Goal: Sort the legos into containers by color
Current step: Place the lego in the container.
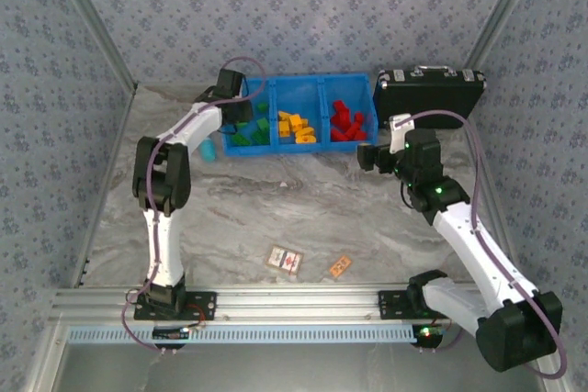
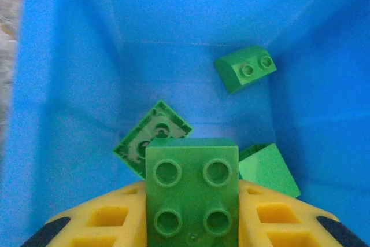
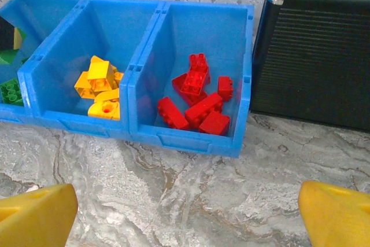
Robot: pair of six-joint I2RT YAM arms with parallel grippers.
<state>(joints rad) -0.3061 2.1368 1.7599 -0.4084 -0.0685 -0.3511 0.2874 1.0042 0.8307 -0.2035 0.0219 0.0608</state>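
The left gripper clamps a green four-stud plastic brick over the left compartment of the long blue plastic tray — other green bricks lie below. The right gripper hangs empty, jaws spread wide, near the red bricks.

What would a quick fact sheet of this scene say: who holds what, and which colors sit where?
Left fingers: shut on a green brick, over other green bricks
Right fingers: open, empty, facing the tray
Blue tray: green bricks left, yellow bricks middle, red bricks right
Right of tray: black case
Near edge of table: two cards
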